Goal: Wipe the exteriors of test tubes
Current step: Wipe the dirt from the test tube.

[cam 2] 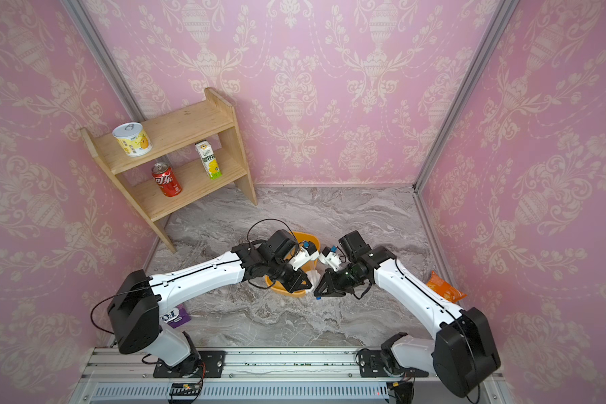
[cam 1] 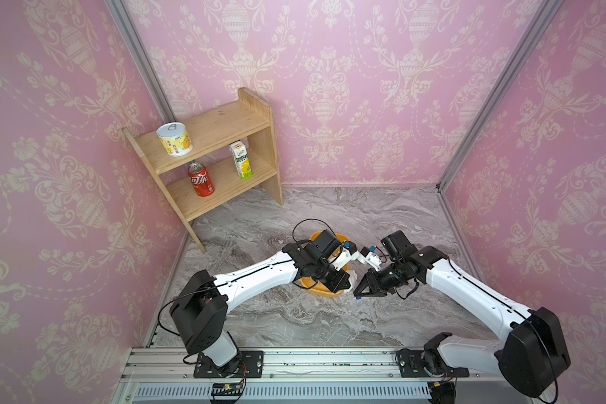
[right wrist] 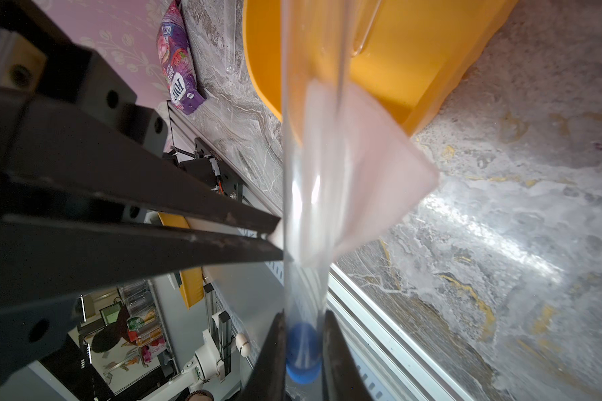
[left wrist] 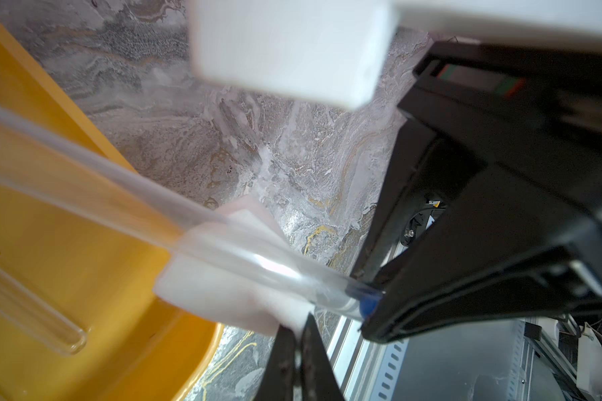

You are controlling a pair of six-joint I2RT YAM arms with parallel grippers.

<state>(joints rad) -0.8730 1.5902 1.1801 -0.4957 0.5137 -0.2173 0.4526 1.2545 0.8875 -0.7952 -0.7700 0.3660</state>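
Observation:
My right gripper (right wrist: 304, 315) is shut on the blue-capped end of a clear test tube (right wrist: 306, 208), which reaches out over the yellow tub (right wrist: 414, 52). My left gripper (left wrist: 298, 328) is shut on a corner of the white wiping pad (left wrist: 223, 288), and the pad lies against the tube's side near the cap (left wrist: 367, 305). In both top views the two grippers (cam 1: 347, 280) (cam 1: 357, 292) meet tip to tip at the tub's near right corner. Another test tube (left wrist: 32, 309) lies inside the tub. One more tube (right wrist: 229, 41) lies on the table beside it.
The yellow tub (cam 1: 321, 292) sits mid-table under my left wrist. A wooden shelf (cam 1: 224, 157) with cans and a carton stands at the back left. A purple snack bag (cam 2: 179, 314) lies near the left arm's base, an orange bag (cam 2: 445, 288) by the right arm.

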